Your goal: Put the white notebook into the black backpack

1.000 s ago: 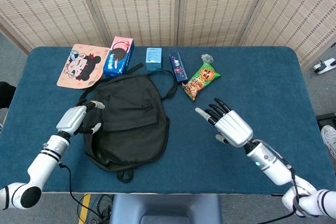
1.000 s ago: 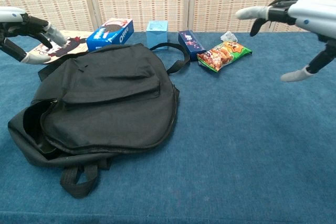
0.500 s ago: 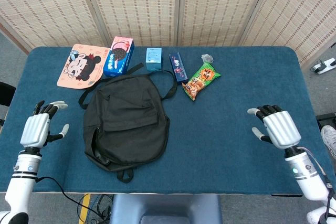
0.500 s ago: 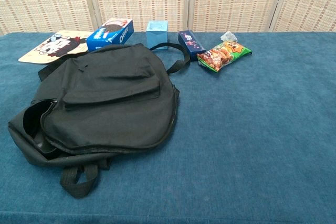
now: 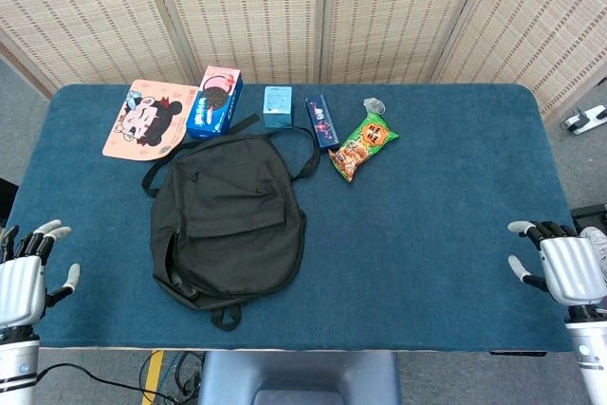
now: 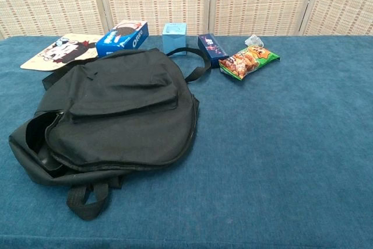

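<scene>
Backpack (image 5: 228, 220) — black, lying flat on the blue table (image 5: 427, 225), its opening gaping at the near left corner in the chest view and its straps trailing toward the far edge. Beyond the backpack's far left corner lies the notebook (image 5: 144, 119), pale with a cartoon face on its cover, flat on the table and just clear of the bag. Directly beyond the backpack stands a blue cookie box (image 5: 215, 101); to the right of that, still beyond the bag, a small light-blue box (image 5: 278, 105), then a dark blue box (image 5: 322, 120) close to the bag's strap. Further right of the backpack rests a green snack packet (image 5: 364, 146), with a small crumpled clear wrapper (image 5: 374, 103) beyond it. Left hand (image 5: 21, 277) — at the table's near left corner, well apart from the backpack, fingers spread, holding nothing. Right hand (image 5: 561, 266) — at the near right edge, far from the backpack, fingers apart and empty. Neither hand appears in the chest view.
</scene>
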You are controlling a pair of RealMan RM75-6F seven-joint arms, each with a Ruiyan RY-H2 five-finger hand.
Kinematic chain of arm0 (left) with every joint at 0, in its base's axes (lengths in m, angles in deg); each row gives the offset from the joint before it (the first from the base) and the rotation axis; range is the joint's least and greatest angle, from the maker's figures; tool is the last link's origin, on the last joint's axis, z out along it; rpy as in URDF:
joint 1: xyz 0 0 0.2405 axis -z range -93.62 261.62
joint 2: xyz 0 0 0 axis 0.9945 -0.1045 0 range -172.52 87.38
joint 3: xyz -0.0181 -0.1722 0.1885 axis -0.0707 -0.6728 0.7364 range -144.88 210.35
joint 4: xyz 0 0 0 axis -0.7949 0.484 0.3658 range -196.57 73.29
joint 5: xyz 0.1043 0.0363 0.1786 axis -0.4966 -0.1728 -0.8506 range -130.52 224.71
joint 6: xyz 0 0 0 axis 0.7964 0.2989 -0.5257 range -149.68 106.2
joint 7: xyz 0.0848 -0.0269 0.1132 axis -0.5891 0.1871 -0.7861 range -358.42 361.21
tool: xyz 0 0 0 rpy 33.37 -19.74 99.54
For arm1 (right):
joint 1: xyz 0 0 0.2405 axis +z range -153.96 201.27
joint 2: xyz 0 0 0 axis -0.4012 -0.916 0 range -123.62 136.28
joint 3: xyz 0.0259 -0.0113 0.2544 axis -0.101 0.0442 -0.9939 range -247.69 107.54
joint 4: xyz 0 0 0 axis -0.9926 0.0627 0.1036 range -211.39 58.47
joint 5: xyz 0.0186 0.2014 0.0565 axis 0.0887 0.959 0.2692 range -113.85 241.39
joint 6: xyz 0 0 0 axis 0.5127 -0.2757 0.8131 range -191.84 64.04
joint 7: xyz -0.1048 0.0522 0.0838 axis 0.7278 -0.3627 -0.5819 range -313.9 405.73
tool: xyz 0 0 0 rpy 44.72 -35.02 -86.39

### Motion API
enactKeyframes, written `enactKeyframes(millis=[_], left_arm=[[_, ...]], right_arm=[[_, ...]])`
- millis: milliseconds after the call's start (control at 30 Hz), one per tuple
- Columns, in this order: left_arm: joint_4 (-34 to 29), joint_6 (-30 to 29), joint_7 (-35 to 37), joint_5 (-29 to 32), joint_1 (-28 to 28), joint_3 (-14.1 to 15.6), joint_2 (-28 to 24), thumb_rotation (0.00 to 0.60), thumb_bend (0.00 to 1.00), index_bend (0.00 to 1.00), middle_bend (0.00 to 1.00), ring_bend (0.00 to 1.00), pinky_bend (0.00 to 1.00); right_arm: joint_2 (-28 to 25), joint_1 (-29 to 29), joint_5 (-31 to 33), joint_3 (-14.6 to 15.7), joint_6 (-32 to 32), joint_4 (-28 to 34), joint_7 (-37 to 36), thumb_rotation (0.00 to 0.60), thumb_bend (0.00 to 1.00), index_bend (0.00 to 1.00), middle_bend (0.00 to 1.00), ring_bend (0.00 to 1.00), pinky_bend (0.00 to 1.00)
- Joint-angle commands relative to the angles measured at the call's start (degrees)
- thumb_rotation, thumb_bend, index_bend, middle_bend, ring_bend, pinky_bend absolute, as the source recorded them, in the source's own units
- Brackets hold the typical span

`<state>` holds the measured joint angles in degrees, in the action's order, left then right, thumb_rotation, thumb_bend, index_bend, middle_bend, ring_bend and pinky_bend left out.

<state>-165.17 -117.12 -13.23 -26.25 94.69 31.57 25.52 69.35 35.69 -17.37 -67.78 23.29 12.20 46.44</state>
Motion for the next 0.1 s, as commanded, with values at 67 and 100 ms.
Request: enactKeyframes(millis=[67, 100], left_arm=[[2.35, -1.46, 0.02, -2.7, -1.88, 0.56, 1.23, 0.6, 0.38, 0.31, 0.18, 0.2, 0.04], [2.35, -1.33, 0.23, -2.76, -2.08, 0.48, 1.22, 0.6, 0.38, 0.31, 0.18, 0.2, 0.04]], right_arm=[[0.06, -0.7, -0.76, -0.52, 0.04, -0.64, -0.74, 0.6, 0.25, 0.35, 0.43, 0.35, 0.39], [0.13, -0.8, -0.96, -0.66, 0.01, -0.75, -0.85, 0.6, 0.25, 0.35, 0.43, 0.35, 0.39]])
